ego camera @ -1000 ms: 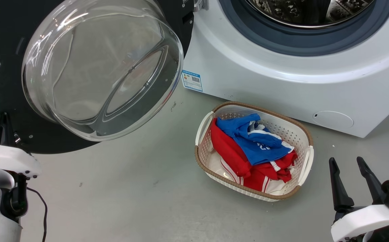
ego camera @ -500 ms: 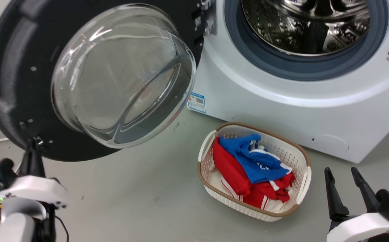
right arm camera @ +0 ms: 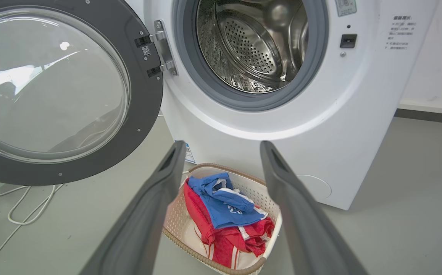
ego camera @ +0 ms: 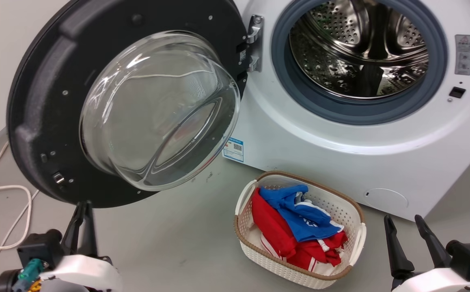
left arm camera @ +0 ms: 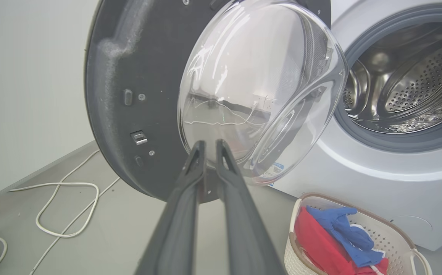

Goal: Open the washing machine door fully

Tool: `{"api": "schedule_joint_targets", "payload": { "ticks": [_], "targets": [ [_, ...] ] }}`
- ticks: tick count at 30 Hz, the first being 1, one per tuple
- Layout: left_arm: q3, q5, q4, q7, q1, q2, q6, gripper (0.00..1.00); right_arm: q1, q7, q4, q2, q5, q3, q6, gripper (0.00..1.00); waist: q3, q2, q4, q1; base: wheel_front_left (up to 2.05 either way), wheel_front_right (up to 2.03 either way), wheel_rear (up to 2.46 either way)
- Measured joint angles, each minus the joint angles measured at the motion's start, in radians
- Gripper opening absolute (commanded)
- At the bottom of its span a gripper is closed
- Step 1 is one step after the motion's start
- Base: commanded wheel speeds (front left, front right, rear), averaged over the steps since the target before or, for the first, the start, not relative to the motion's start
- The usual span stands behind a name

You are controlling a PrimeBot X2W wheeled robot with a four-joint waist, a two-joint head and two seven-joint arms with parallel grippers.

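The washing machine (ego camera: 320,134) is a white front-loader with its steel drum (ego camera: 361,52) and grey gasket exposed. The washing machine door (ego camera: 36,101), a black disc with a bulging glass bowl (ego camera: 158,113), hangs swung out to the left on its hinge (ego camera: 254,42). My left gripper (ego camera: 84,205) is shut and empty, its tips just under the door's lower rim. In the left wrist view the left gripper (left arm camera: 209,143) points at the door (left arm camera: 129,57). My right gripper (ego camera: 402,219) is open and empty at the lower right. In the right wrist view it (right arm camera: 223,145) faces the machine (right arm camera: 339,114).
A white laundry basket (ego camera: 239,239) with a brown woven rim holds red and blue clothes on the grey floor before the machine. A white cable (ego camera: 16,190) loops on the floor left of the door, near the pale wall.
The head camera has tilted up, so the drum and the whole door now show. The left gripper's tips, earlier over the door's lower rim, now lie just below it.
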Motion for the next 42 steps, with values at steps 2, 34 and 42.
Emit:
{"api": "schedule_joint_targets", "payload": {
  "ticks": [2,34,42],
  "targets": [
    [-0.016,0.01,-0.024,0.007,0.013,-0.005,0.007,1.0,0.0,-0.001,-0.001,0.0,0.002,-0.001,0.0,1.0,-0.003,0.0,-0.012,0.0,0.0,0.0,0.0],
    [-0.179,0.069,0.081,-0.028,-0.041,-0.083,-0.03,1.0,-0.012,0.02,-0.029,0.0,-0.028,0.006,0.0,1.0,-0.037,0.0,-0.425,0.0001,0.0,0.0,0.0],
    [-0.181,0.066,0.105,-0.037,-0.046,-0.085,-0.03,1.0,-0.015,0.02,-0.033,0.0,-0.028,0.006,0.0,1.0,-0.032,0.0,-0.448,0.0001,0.0,0.0,0.0]
  ]
}}
